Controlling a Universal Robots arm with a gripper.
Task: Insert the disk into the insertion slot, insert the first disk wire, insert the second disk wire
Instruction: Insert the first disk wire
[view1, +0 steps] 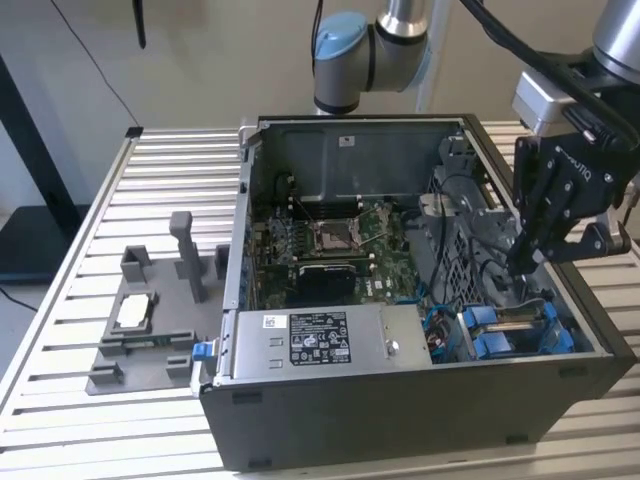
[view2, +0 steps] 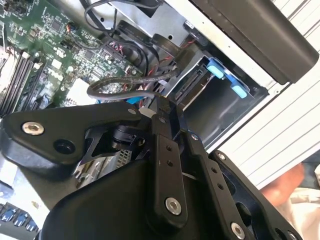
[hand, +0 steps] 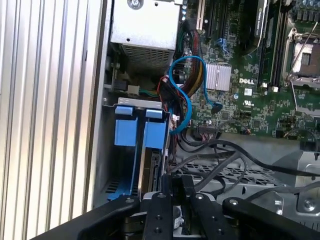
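Disk (hand: 151, 167) looks already seated: it stands edge-on in the insertion slot (view2: 225, 112), blue frame up, at the case (view1: 400, 420) corner next to the silver power box (view1: 305, 340). So the disk step reads as done and the wires as not: the blue wire (hand: 187, 100) loops over the board (hand: 240, 75) with its plug end hanging free.

Gripper (hand: 176, 187) hangs just above the board-side end of the slot. It is near the disk's end but not touching it, and the black wires (hand: 225, 155) run close by. In both wrist views the fingers are drawn close together. Nothing clearly sits between them, and whether they nip a plug can't be told.

Handling, as a judgement:
- Disk:
  - Rigid, dense for its size, and shock-sensitive.
  - The metal faces are slick, so the blue frame's edges are the place to grip, not the label face or the connector end.
- Wires:
  - Light and limp, with some springiness in the loop, so a held cord will twist.
  - Grip the hard plug body, square to the fingers.
  - Plugs are small and probably keyed, so a skewed grip would likely jam rather than seat.

In the exterior view the gripper (view1: 525, 262) is over the perforated cage (view1: 470, 250), toward that view's right, with the blue tabs below and in front of it.
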